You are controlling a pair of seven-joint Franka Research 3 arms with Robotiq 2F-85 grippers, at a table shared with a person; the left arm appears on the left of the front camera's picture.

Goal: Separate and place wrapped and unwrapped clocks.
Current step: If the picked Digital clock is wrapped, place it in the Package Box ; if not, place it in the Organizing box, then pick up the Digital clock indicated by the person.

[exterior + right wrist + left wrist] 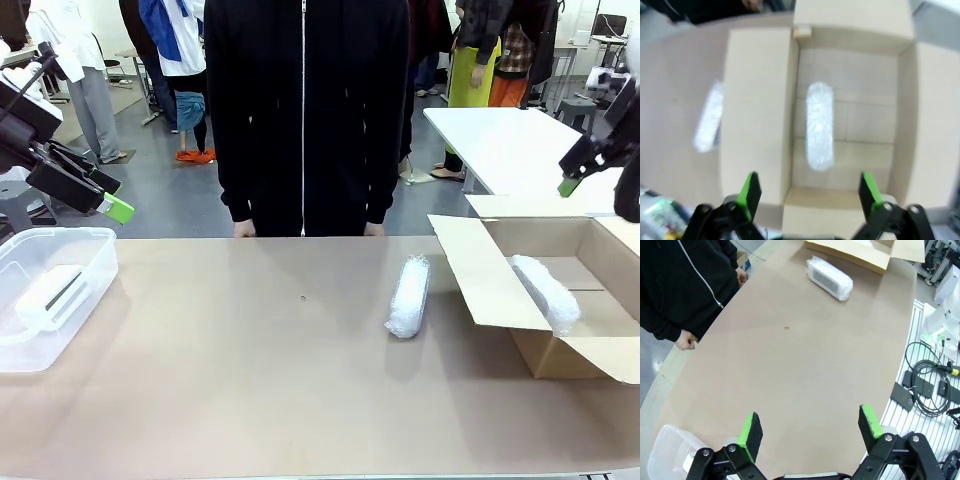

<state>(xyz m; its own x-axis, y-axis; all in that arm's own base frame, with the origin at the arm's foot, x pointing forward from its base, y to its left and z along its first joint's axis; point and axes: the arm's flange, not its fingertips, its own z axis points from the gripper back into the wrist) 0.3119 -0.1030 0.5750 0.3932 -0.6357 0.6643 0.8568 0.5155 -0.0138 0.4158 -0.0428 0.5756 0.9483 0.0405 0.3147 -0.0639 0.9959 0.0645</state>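
On the brown table (250,390), a sorting job looks two-thirds done. A white digital clock (50,290) lies in the clear plastic bin (100,245) at the robot's left, and one bubble-wrapped bundle (545,292) lies inside the open cardboard box (480,270) at its right. A second bundle (408,297) lies loose on the tabletop just beside the box's spread flap. That flap is the likely trouble: it leans out toward the loose bundle, and an arm carrying the bundle across too low could catch it and shove the box. The soft wrap could also squirm out of a shallow pinch, or roll away if the pads land off-centre. Neither arm carries anything. The left gripper (810,427) hangs above bare table near the bin, jaws spread wide and empty. The right gripper (810,187) hovers high over the box, jaws equally wide, touching nothing. At the far edge stands a person (305,110) in a black zip jacket, hands at the table's rim.
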